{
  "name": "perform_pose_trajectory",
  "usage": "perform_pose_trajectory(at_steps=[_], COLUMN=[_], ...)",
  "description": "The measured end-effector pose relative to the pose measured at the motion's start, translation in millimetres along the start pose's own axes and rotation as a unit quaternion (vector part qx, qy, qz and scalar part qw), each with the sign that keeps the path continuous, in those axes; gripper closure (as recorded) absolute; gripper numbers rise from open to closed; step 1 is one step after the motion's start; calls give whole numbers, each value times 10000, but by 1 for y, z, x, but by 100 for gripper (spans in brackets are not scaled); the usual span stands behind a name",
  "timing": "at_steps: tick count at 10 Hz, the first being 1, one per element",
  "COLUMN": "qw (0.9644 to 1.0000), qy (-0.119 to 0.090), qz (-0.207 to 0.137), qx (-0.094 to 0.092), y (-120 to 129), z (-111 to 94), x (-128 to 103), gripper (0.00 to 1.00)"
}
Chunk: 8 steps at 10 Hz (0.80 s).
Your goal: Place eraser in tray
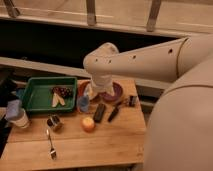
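Since the eraser (100, 112) lies free on the counter (105, 147), nothing of the task looks done yet. It rests just beside a thin black stick (114, 114), up and to the right of an orange (88, 123), and well apart from the tray (31, 98).

The gripper (94, 91) hangs under the white wrist near the bowls at the back of the counter, just behind the eraser. Its jaws stand wide apart and it has hold of nothing.

What is left, by my reckoning, is all of it: come down on the eraser, grasp it, lift it, carry it left and let it go in the tray. The tray's right end holds a dark cluster and some pale pieces, while its left part is bare, so there is room.

The counter is pale wood and crowded. On it are a purple bowl (117, 93), a blue cup (83, 104), a small tin (54, 122) and a fork (50, 144). Behind it runs a dark recess, with railing posts above.
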Motion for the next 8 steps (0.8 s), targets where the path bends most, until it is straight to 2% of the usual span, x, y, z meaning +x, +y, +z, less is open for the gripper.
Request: perform_pose_trajectory(at_steps=[3,5,8], qw=[9998,9986,9956], qy=[75,229,550], qz=[180,414,701], qx=[-98,-240,-277], y=[0,1,-7], z=[11,44,94], x=[3,11,15], gripper=[30,30,30])
